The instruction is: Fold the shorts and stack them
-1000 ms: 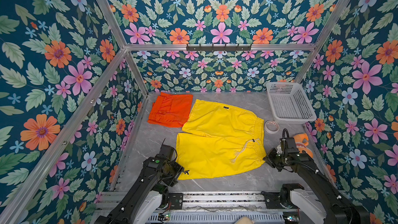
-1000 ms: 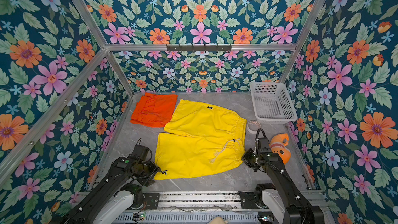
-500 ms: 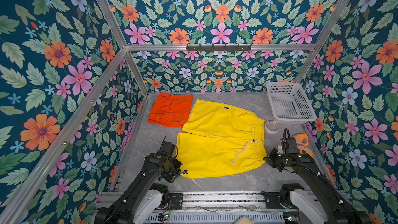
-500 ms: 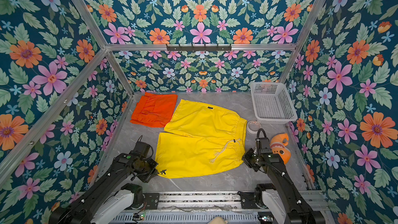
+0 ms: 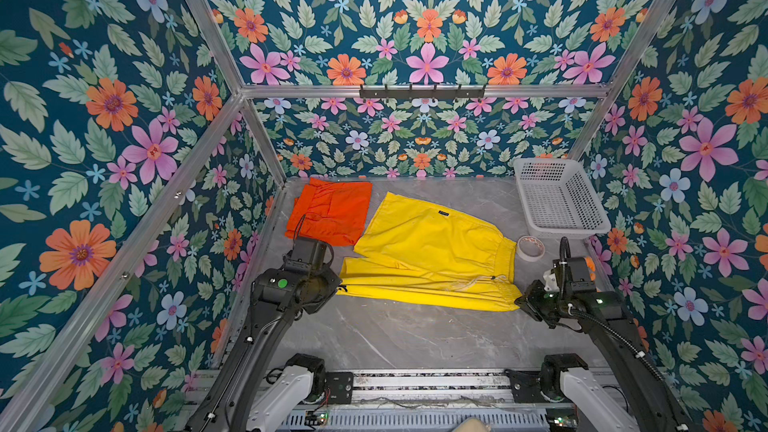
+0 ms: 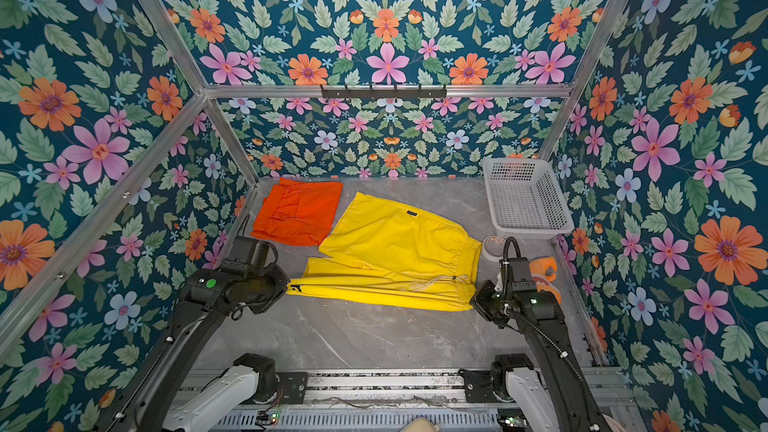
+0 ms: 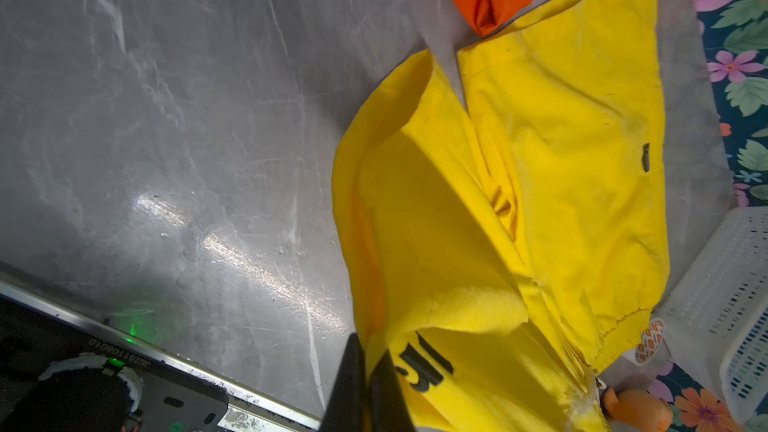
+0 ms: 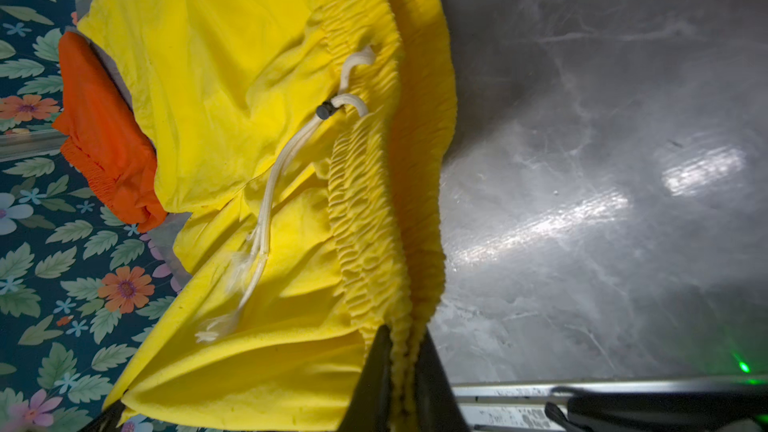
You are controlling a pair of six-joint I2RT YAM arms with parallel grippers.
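Observation:
The yellow shorts (image 5: 424, 243) (image 6: 390, 243) lie spread mid-table, waistband to the right. My left gripper (image 7: 368, 351) (image 5: 338, 284) is shut on the near hem corner, beside the black logo (image 7: 424, 367). My right gripper (image 8: 403, 338) (image 5: 519, 303) is shut on the near end of the ruffled waistband (image 8: 365, 201). The near edge hangs off the table, stretched between both grippers. The whitish drawstring (image 8: 266, 209) lies loose on the fabric. The orange shorts (image 5: 332, 211) (image 6: 297, 209) lie folded at the back left, touching the yellow pair's far leg.
A white mesh basket (image 5: 557, 201) stands at the back right, with a tape roll (image 5: 530, 248) in front of it. An orange plush toy (image 6: 544, 272) lies by the right wall behind my right arm. Floral walls close in three sides; a metal rail (image 5: 415, 380) runs along the front.
My left gripper moved in and shut on the yellow hem corner. Both grippers then lifted the near edge and the left one carried its end toward the back, so the near leg has narrowed.

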